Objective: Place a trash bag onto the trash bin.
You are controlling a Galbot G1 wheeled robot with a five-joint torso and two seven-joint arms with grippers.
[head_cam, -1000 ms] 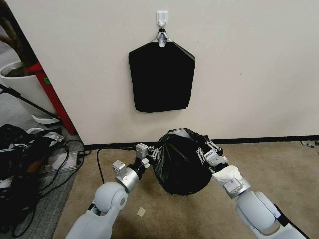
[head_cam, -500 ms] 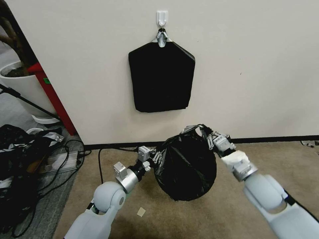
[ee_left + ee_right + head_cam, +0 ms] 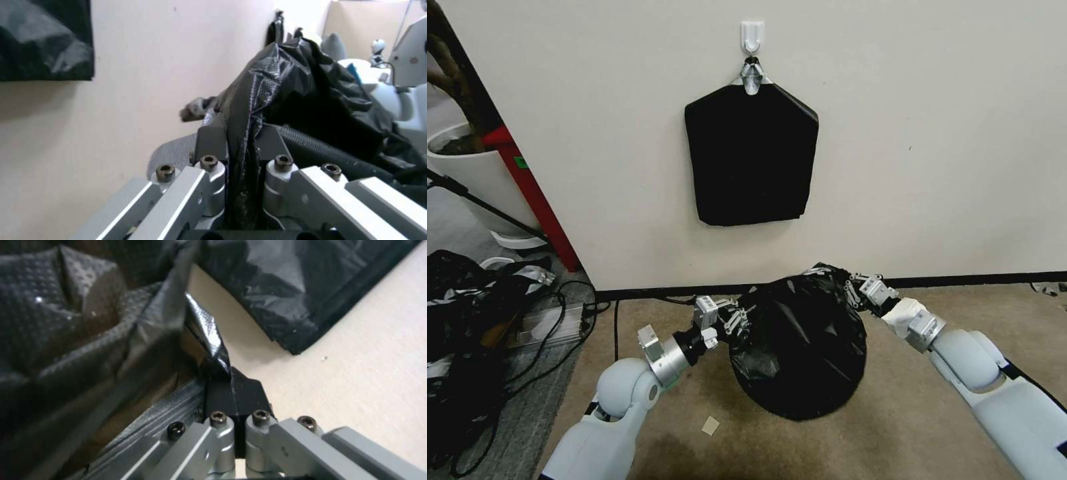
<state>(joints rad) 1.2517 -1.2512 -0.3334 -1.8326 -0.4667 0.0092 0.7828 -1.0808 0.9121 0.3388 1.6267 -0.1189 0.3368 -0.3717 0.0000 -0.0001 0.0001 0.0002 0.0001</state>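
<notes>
Head view: the bag [image 3: 800, 343] hangs stretched between the two grippers just in front of the wall [image 3: 934, 133], above the tan carpet [image 3: 894, 427], as a broad black dome whose rounded lower end reaches close to the floor. The bin's dark mesh side shows beneath the bag in the left wrist view; from above the plastic covers it. The left gripper [image 3: 735, 319] holds the bag's left edge and the right gripper [image 3: 854, 288] its upper right edge, near the dark baseboard [image 3: 980, 279]. The bag's mouth edge runs roughly left to right between the two holds, the right end higher and nearer the wall, and the body sags downward from that line. On the wall above hangs a flat black pack [image 3: 752, 157] from a white hook [image 3: 752, 35], well clear of the bag. To the left stand a red post [image 3: 534, 193] and a white pot [image 3: 474, 173], with black cables [image 3: 560, 313] lying on the floor beside the left arm; a small scrap [image 3: 710, 425] lies on the carpet near the left elbow. In the left wrist view the left gripper [image 3: 242, 140] is closed tight on a fold of bag [image 3: 285, 86] running up between its dark fingertips [image 3: 212, 131]. In the right wrist view the right gripper [image 3: 233, 390] has its fingers [image 3: 249, 393] pressed together, pinching a glossy strip of the bag [image 3: 66, 313].
</notes>
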